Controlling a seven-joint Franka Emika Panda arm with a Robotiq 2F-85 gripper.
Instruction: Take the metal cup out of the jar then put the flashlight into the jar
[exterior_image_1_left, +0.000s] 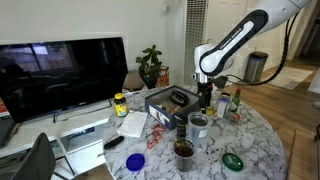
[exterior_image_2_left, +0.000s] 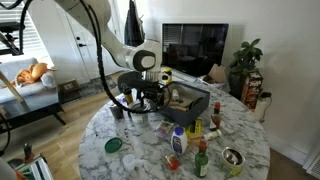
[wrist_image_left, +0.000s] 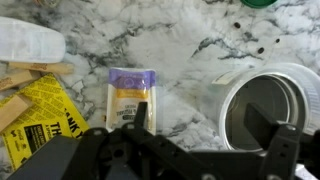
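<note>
Home living room, television (exterior_image_1_left: 60, 72), potted houseplant (exterior_image_1_left: 150, 62)

The table (wrist_image_left: 190, 45) is polished grey-veined marble; at three o'clock, the metal cup (wrist_image_left: 262, 108) shows dull brushed steel inside the translucent jar (wrist_image_left: 224, 100).

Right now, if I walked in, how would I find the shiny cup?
Find the round marble table, then the black box near its middle. Right beside the box, under the robot's open gripper, stands a clear jar with the silver metal cup inside it. The brown cup nearby is dark inside and stands alone, not in a jar.
</note>
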